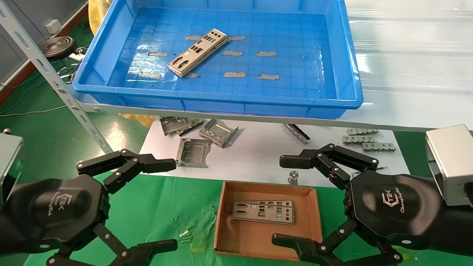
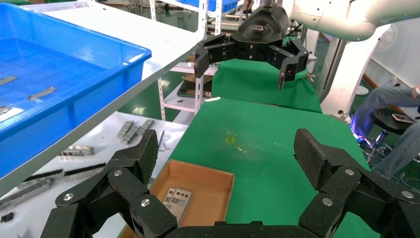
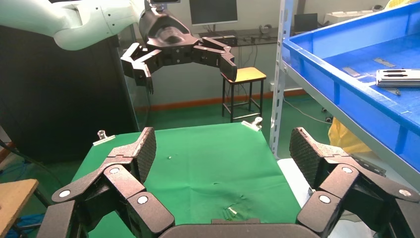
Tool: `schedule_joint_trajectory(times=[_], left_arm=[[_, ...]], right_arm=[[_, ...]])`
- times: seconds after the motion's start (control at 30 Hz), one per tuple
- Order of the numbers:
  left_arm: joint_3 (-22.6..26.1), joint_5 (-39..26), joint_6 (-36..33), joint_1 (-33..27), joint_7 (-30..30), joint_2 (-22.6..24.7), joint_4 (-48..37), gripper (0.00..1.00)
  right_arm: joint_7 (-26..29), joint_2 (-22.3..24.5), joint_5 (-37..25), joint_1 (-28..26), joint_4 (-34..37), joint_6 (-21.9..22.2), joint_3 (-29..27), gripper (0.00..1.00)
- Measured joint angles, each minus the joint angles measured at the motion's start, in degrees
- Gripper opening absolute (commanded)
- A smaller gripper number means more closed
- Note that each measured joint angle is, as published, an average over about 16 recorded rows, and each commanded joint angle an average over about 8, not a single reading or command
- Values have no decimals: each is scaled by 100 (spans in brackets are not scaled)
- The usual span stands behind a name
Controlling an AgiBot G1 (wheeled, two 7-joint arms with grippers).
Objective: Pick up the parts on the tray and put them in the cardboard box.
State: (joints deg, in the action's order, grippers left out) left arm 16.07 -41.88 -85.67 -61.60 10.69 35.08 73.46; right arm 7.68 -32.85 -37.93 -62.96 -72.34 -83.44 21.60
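Observation:
A small stack of silver punched plates [image 1: 198, 52] lies slanted on the floor of the blue tray [image 1: 218, 101] on the shelf at the back; it also shows in the right wrist view [image 3: 397, 78]. The cardboard box [image 1: 225, 207] sits on the green cloth between my grippers and holds flat plates [image 1: 263, 211], seen also in the left wrist view [image 2: 177, 199]. My left gripper [image 1: 166, 203] is open and empty, left of the box. My right gripper [image 1: 284, 201] is open and empty, right of the box.
Folded grey brackets [image 1: 218, 132] and comb-like strips [image 1: 366, 140] lie on the white sheet under the shelf. A slotted shelf post [image 1: 55, 83] slants down at the left. Grey tape strips [image 1: 266, 54] dot the tray floor. A small metal clip [image 1: 293, 176] stands behind the box.

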Motion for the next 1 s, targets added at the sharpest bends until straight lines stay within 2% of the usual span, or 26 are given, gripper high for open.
schedule_joint_trajectory(times=[1.0], left_arm=[[0, 0, 0, 0, 0, 0, 0, 100]], right_arm=[[0, 0, 0, 0, 0, 0, 0, 0]])
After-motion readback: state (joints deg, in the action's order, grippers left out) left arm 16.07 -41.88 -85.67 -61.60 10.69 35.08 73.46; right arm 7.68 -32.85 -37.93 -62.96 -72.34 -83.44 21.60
